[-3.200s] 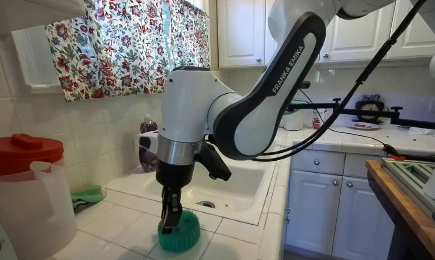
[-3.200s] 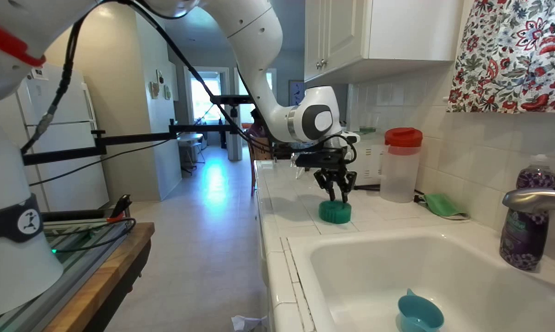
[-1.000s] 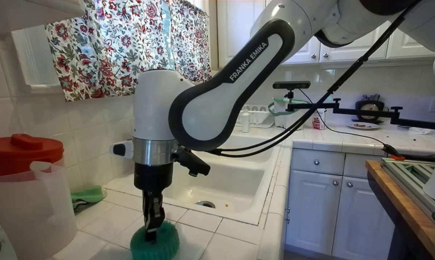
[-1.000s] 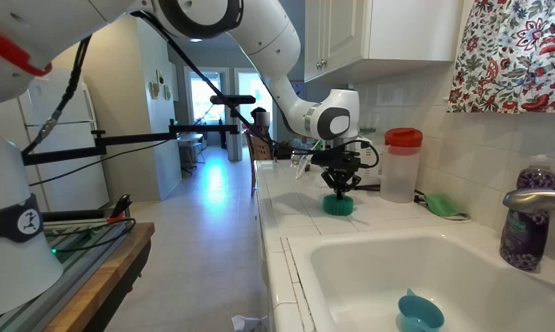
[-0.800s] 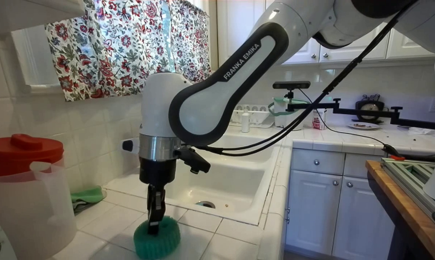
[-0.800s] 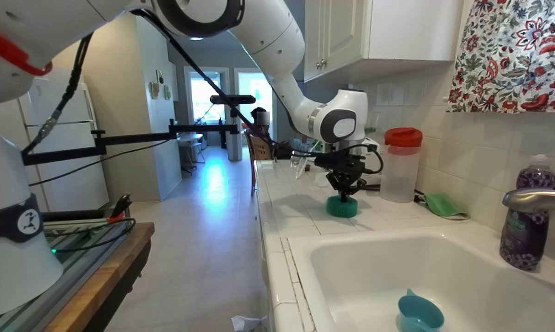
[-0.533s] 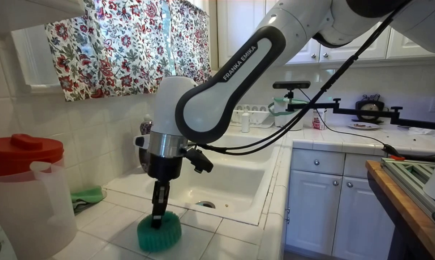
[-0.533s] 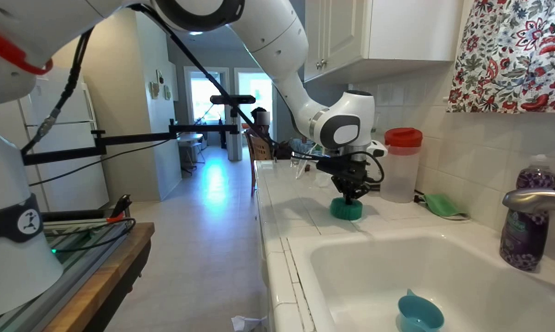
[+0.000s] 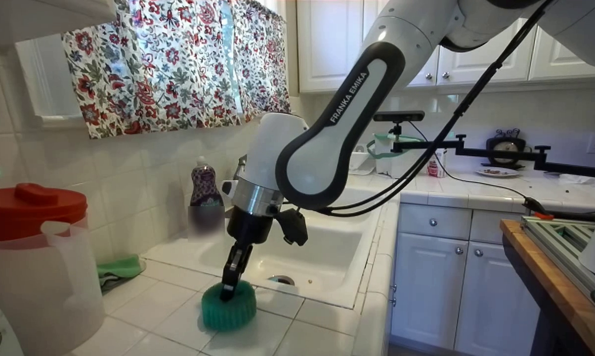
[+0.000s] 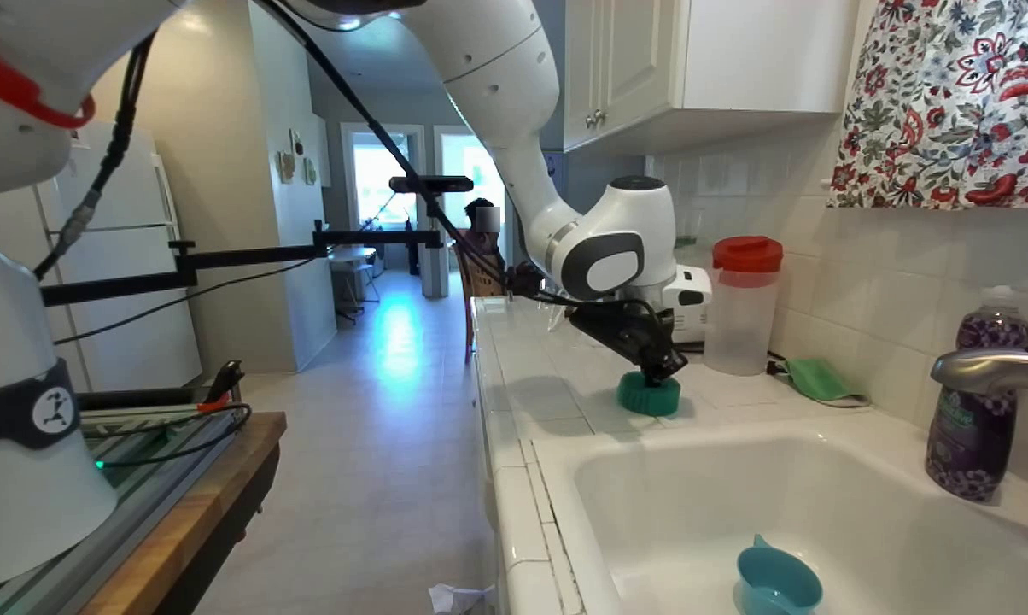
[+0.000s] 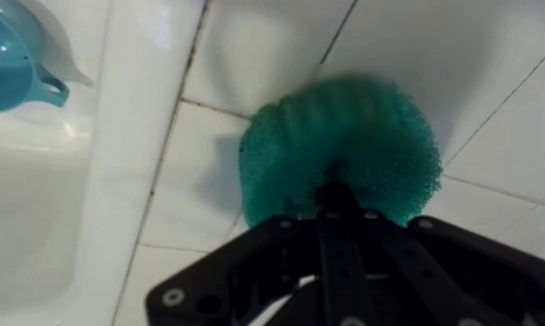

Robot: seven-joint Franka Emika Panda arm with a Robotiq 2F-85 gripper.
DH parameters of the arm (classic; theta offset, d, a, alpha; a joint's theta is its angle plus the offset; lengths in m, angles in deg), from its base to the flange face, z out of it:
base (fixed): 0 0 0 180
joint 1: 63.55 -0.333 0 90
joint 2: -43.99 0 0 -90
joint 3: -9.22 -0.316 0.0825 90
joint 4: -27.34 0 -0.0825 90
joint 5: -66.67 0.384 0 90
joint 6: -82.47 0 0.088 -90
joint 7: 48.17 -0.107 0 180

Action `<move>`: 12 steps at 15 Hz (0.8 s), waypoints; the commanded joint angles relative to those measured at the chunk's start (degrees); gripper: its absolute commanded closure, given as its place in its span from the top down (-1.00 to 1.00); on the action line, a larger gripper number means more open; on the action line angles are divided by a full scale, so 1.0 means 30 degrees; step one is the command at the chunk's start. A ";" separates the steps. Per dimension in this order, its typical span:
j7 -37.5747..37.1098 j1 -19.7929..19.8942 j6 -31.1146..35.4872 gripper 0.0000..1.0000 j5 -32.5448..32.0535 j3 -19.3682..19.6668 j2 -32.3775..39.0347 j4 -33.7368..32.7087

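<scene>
A round green scrubber with ridged sides is on the white tiled counter beside the sink. It shows in both exterior views point(image 9: 228, 315) point(image 10: 648, 399) and large in the wrist view point(image 11: 272, 154). My gripper point(image 9: 227, 295) tilts over the scrubber with its fingertips pressed into the top. In the wrist view the fingers of the gripper point(image 11: 338, 194) are close together at the scrubber's middle, and what lies between them is dark. I cannot tell whether the scrubber rests on the tiles or is slightly above them.
A sink point(image 10: 693, 437) holds a blue cup point(image 10: 779, 582). A purple soap bottle point(image 10: 973, 418) and faucet point(image 10: 988, 372) stand at the sink's back. A red-lidded pitcher point(image 9: 40, 282) and green cloth point(image 9: 122, 268) are near the tiled wall.
About three seconds ago the fingers stood apart at the scrubber; then they closed. In the last second the gripper and scrubber moved together toward the sink, and the wrist tilted.
</scene>
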 commanded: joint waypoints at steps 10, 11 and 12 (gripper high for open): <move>-0.4523 -0.2258 0.2434 -0.99 -0.0380 0.2939 -0.1703 0.4034; -0.4037 -0.2175 0.1761 -0.99 -0.0748 0.2733 -0.1446 0.3304; -0.3485 -0.2052 0.0948 -0.99 -0.1169 0.2440 -0.1244 0.2601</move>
